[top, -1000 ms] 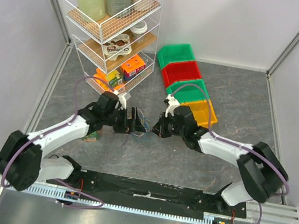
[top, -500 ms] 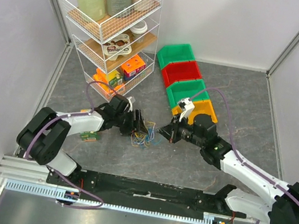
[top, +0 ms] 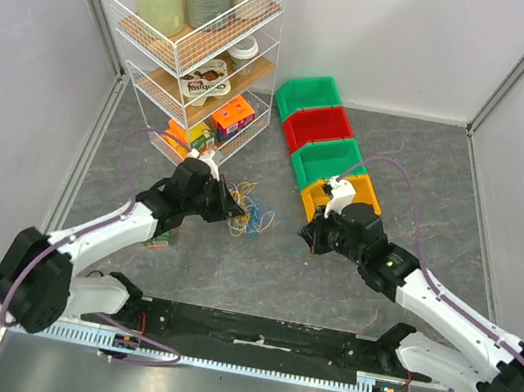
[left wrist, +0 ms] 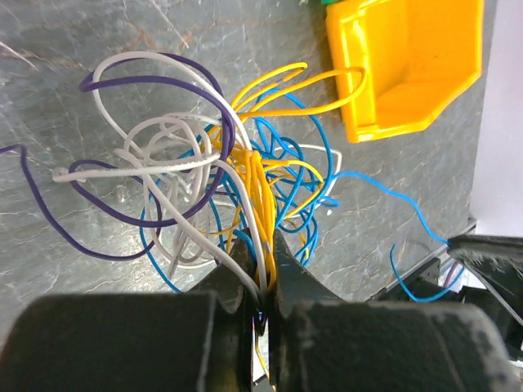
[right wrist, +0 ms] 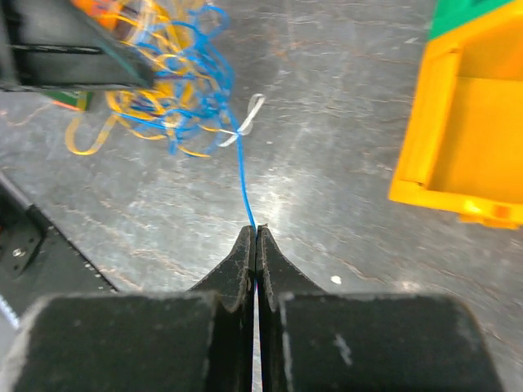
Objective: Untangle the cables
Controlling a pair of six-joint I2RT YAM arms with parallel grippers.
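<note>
Beside the yellow bin [left wrist: 409,57], left tool [left wrist: 260,273] clamps tangle [left wrist: 245,171], right tool [right wrist: 257,233] pinches blue wire [right wrist: 243,184].

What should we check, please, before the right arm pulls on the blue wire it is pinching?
1. The right gripper is shut on the blue wire: ok.
2. The left gripper clamps the yellow wires, anchoring the bundle: ok.
3. The blue wire runs free of the other loops inside the bundle: cannot tell.
4. The yellow bin is apart from the right gripper: ok.
</note>
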